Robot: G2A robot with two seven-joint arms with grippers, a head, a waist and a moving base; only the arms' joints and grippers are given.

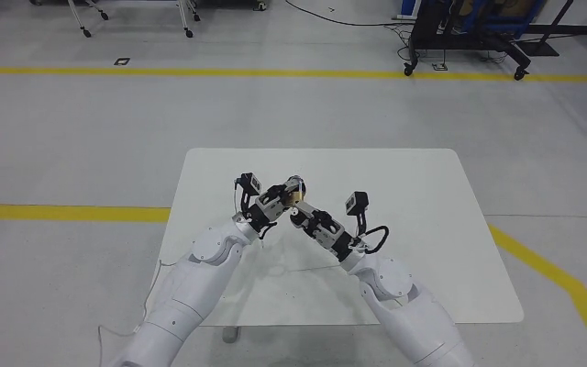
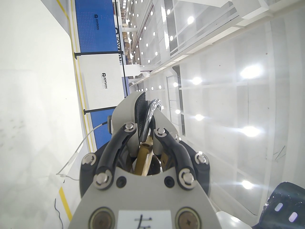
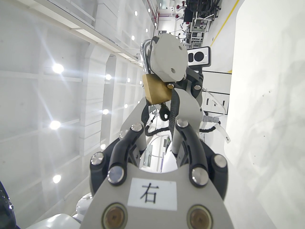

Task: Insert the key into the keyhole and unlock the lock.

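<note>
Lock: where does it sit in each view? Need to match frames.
Top view: lock over the table, centre of picture.
Left wrist view: brass body inside left gripper.
Right wrist view: mid-picture, key at its base.
Shared landmark: left gripper clamped on it.

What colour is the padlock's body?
Brass-gold; the lock shows best in the right wrist view.

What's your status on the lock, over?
Left tool shut on padlock, above table. Right tool around key, grip unclear. Key at padlock's base, nothing between; unlocked or not, cannot tell.
</note>
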